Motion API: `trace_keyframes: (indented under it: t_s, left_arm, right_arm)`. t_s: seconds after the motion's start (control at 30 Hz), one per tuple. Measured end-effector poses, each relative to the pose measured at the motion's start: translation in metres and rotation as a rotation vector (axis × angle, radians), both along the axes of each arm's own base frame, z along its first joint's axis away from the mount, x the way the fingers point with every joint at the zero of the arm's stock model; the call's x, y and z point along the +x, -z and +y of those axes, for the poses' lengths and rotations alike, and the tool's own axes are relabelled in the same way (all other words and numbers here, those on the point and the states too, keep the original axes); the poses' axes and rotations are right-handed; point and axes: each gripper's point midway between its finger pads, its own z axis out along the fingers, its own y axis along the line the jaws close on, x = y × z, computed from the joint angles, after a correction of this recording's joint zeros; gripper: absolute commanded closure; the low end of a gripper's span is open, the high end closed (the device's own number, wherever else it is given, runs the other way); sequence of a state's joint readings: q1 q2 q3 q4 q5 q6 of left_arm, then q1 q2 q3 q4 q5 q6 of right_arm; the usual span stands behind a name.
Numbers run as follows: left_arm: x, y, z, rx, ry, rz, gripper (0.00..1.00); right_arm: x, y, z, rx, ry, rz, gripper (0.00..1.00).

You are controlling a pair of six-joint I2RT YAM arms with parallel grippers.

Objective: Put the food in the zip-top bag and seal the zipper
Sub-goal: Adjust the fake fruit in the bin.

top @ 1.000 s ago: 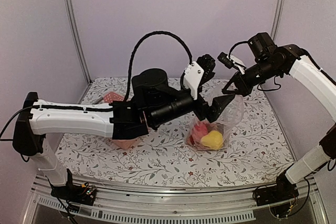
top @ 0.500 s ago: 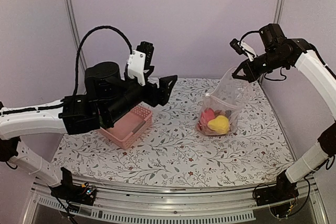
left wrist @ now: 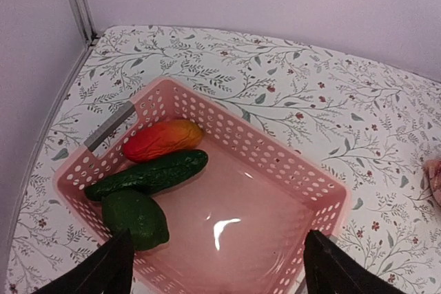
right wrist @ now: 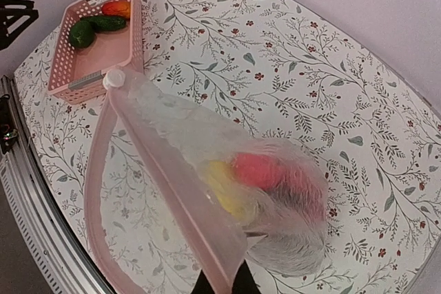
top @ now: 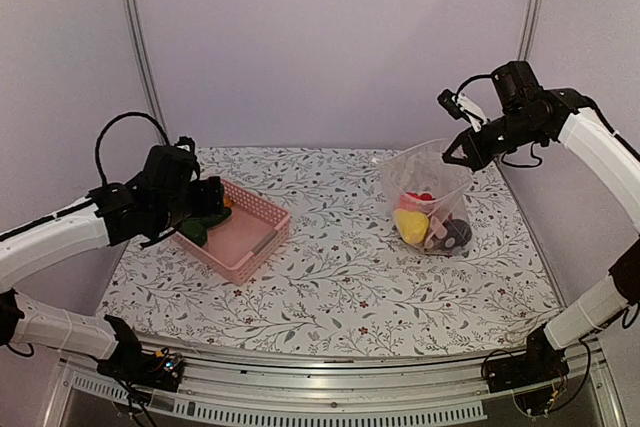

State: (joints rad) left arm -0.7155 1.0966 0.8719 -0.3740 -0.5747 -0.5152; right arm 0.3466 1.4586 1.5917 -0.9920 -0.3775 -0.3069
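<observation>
A zip-top bag of food was pinched by right gripper; three pieces were seen in basket near wide-spread left gripper

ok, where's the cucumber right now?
Left wrist view: the cucumber lies in the pink basket on the table's left side, between the red-orange fruit and the dark green piece.

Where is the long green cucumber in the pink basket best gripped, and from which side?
Probably from above, jaws across the cucumber near its free end toward the middle of the basket: walls block sideways approach, and a dark green piece crowds the other end.
</observation>
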Motion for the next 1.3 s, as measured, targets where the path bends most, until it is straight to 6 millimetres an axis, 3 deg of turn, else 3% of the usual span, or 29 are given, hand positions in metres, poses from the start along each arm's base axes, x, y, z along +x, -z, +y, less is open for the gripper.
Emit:
trace_keyframes:
  t_s: [0.23, 0.33, 0.5, 0.73, 1.03, 1.3]
  left_arm:
    - [0.023, 0.083, 0.042, 0.074, -0.159, 0.272, 0.14]
    - [0.029, 0.103, 0.054, 0.091, -0.205, 0.355, 0.13]
    - [0.042, 0.118, 0.066, 0.081, -0.25, 0.424, 0.13]
    - [0.052, 0.135, 0.064, 0.099, -0.252, 0.491, 0.13]
    - [0.045, 0.166, 0.07, 0.202, -0.266, 0.639, 0.14]
    - [0.065, 0.169, 0.059, 0.198, -0.233, 0.643, 0.23]
  right_arm:
    - [-0.01, -0.007, -0.001, 0.021, -0.01, -0.026, 1.0]
    - [-0.013, -0.006, -0.001, 0.029, -0.016, -0.025, 1.0]
    - [-0.017, -0.005, -0.001, 0.033, -0.02, -0.027, 1.0]
    - [-0.022, -0.003, 0.0, 0.045, -0.033, -0.019, 1.0]
    - [-0.025, 0.0, 0.001, 0.053, -0.042, -0.011, 1.0]
    - [-0.028, 0.001, 0.002, 0.059, -0.048, -0.012, 1.0]
